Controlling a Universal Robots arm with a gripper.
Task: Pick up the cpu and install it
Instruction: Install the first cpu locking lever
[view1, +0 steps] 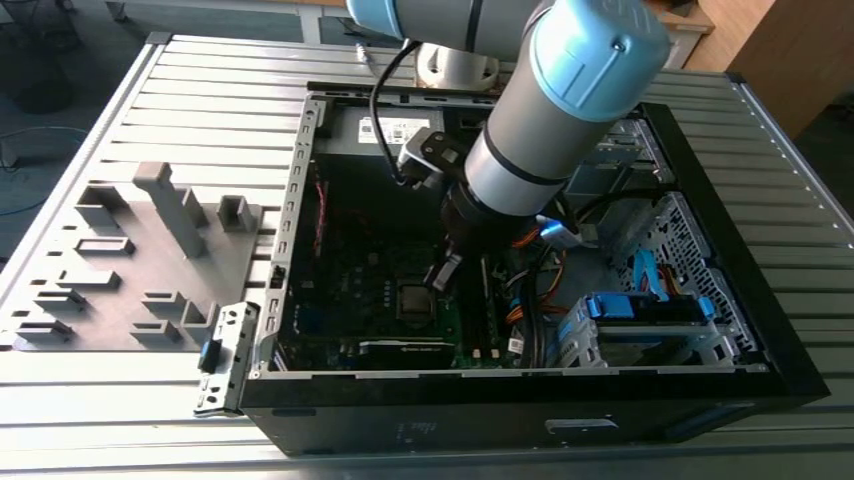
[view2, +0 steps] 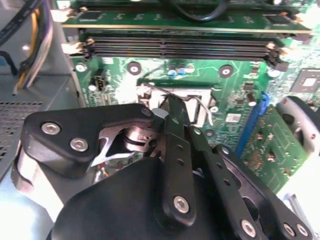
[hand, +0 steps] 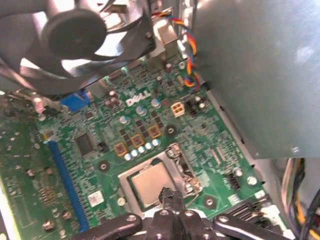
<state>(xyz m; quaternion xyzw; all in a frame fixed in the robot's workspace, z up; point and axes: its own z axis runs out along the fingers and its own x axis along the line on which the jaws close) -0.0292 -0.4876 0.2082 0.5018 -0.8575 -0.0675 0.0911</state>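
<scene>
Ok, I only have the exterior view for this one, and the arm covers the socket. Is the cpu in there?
Observer: Yes. In the first wrist view the cpu lies flat in the socket, silver top up, with the metal frame around it.
Operator: And where is the pincer relative to it?
Observer: The pincer hangs right at one edge of the cpu, and most of the chip's top is uncovered beside it.

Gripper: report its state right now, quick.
Gripper: fingers together, holding nothing, tips just above the cpu seated in the motherboard socket.
</scene>
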